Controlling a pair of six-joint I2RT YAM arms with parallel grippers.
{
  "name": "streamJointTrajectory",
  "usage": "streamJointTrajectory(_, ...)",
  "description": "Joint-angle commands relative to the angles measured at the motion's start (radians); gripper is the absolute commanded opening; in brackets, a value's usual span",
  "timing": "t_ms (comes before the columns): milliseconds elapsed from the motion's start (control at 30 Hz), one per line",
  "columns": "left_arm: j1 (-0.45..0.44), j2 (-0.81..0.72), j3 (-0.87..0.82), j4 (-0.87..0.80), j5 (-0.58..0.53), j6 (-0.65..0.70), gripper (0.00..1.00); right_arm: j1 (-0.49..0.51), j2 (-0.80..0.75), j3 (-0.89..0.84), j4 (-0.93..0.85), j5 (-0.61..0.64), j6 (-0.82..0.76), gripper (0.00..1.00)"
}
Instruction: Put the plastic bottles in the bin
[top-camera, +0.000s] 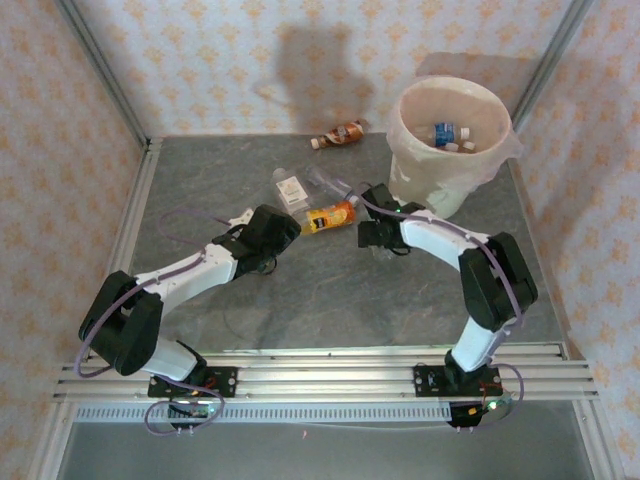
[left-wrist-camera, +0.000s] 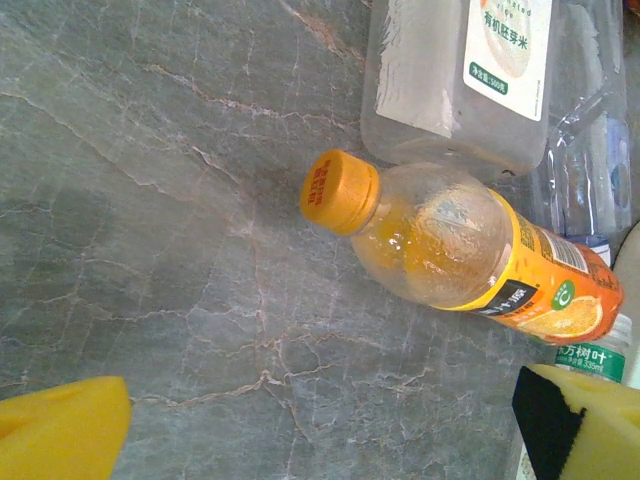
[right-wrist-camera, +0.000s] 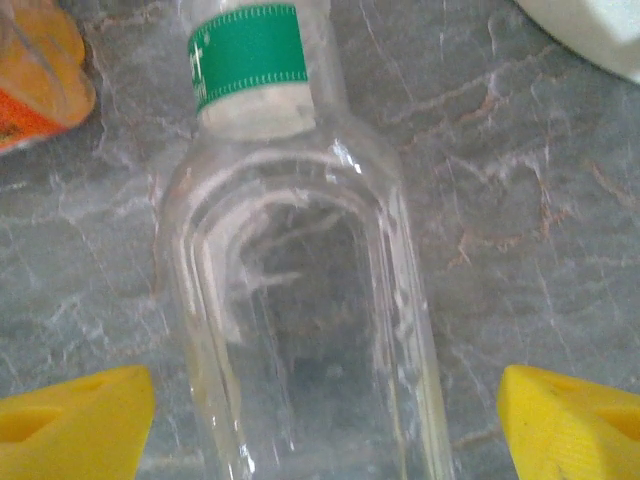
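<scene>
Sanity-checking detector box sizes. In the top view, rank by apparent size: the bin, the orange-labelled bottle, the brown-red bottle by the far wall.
1. bin: by far the largest.
2-3. orange-labelled bottle and brown-red bottle: they look about alike in length. The brown-red one lies farther from the camera, so I won't rank them.

Grey veined table (left-wrist-camera: 150, 200) under everything. Just ahead of the left gripper (left-wrist-camera: 320, 425) an orange-capped bottle (left-wrist-camera: 470, 250) lies on its side, with a white-labelled clear bottle (left-wrist-camera: 450, 80) just beyond it. A green-banded clear bottle (right-wrist-camera: 300, 300) lies flat between the spread fingers of the right gripper (right-wrist-camera: 320, 410). The bin (top-camera: 450, 185) stands just past that gripper, and a brown-red bottle (top-camera: 338, 133) lies well beyond both.
</scene>
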Motion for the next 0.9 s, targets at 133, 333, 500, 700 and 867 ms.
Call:
streamJointTrajectory(133,0.009,-0.035,-0.01,-0.018,-0.021,-0.003,1.0,-0.011,0.133,0.081,0.046,0.061,-0.055,0.88)
streamJointTrajectory(333,0.009,-0.081,-0.011,0.005,-0.012,0.065,1.0,-0.012,0.123,0.071,0.057,0.076,-0.075,0.66)
streamJointTrajectory(500,0.009,-0.129,0.004,-0.007,-0.056,0.109,1.0,-0.012,0.002,0.044,0.058,0.03,-0.113,0.55)
streamJointTrajectory(700,0.009,-0.147,-0.012,0.027,-0.069,0.098,1.0,-0.012,-0.152,0.121,-0.009,-0.026,-0.175,0.52)
streamJointTrajectory(867,0.009,-0.137,-0.021,0.031,-0.062,0.083,1.0,-0.012,-0.266,0.214,0.028,-0.172,-0.203,0.51)
